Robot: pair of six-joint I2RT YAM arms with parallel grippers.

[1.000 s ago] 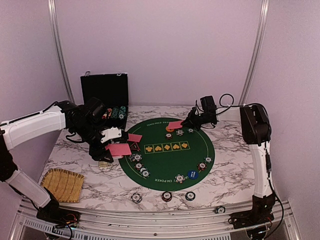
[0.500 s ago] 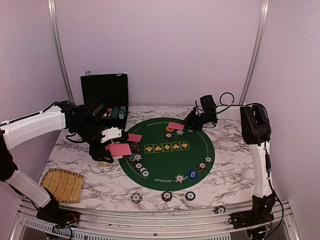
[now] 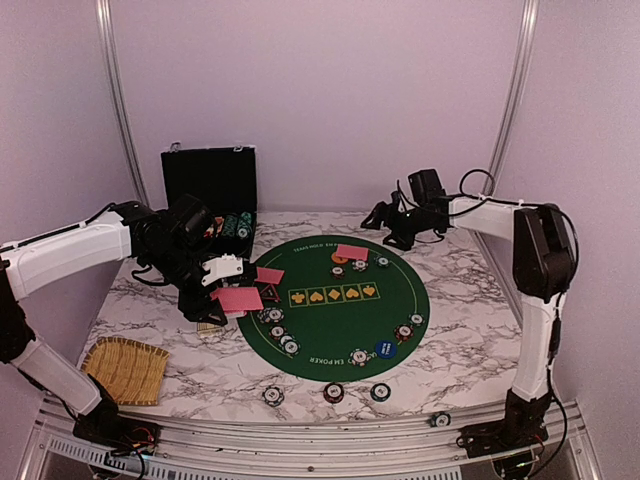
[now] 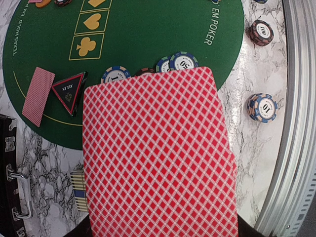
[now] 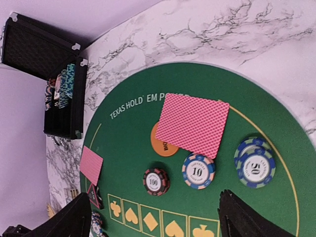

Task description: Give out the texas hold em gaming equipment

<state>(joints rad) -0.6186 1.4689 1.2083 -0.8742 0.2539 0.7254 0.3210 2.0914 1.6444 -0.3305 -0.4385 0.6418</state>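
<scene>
Overhead, the left gripper [image 3: 228, 290] pinches red-backed cards [image 3: 238, 298] over the left edge of the green mat [image 3: 330, 335]. The right gripper [image 3: 385, 216] hangs spread past the far edge, empty.

Left wrist: a dealt card [image 4: 38, 96] lies beside the triangular marker [image 4: 68, 91].

Right wrist: a far card [image 5: 192, 123] overlaps the orange button [image 5: 160, 143].

Dealing appears underway. The next card needs a cardless seat, and the near rim offers room.

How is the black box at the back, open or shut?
Open. The black case has its lid standing upright, and the chips stored inside it are showing.
</scene>
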